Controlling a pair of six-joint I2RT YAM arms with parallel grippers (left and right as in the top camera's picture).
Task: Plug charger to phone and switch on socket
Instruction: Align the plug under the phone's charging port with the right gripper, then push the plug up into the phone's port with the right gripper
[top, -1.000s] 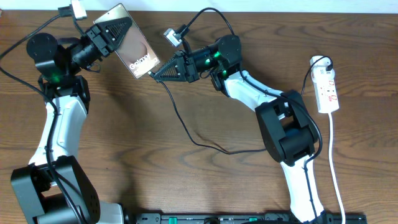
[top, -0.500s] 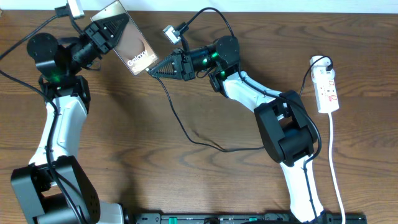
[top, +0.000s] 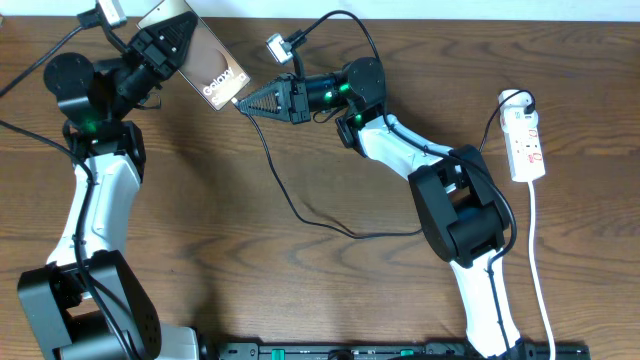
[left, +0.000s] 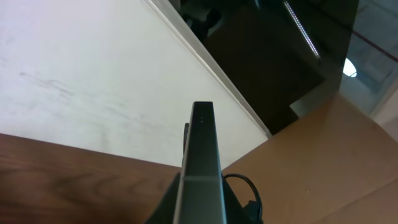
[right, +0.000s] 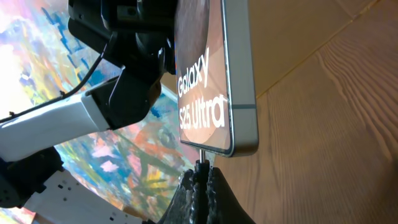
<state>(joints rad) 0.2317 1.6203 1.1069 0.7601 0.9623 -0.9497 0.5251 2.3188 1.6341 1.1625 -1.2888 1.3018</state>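
Note:
My left gripper (top: 168, 45) is shut on the phone (top: 205, 68), a mirrored slab with white "Galaxy" lettering, and holds it tilted above the table's far left. The left wrist view shows only the phone's thin edge (left: 202, 155). My right gripper (top: 250, 102) is shut on the charger's plug (right: 201, 167). The plug's metal tip touches the phone's bottom edge (right: 217, 146); whether it is seated I cannot tell. The black charger cable (top: 300, 215) trails over the table. The white socket strip (top: 527, 145) lies at the far right.
The charger cable loops across the table's middle toward the right arm's base (top: 465, 215). The socket's white cord (top: 540, 270) runs down the right side to the front edge. A white wall borders the table's far edge (left: 93, 93).
Both grippers moved up and left toward the far edge. The phone went with the left gripper, and the right gripper followed with the plug, staying at the phone's bottom edge.

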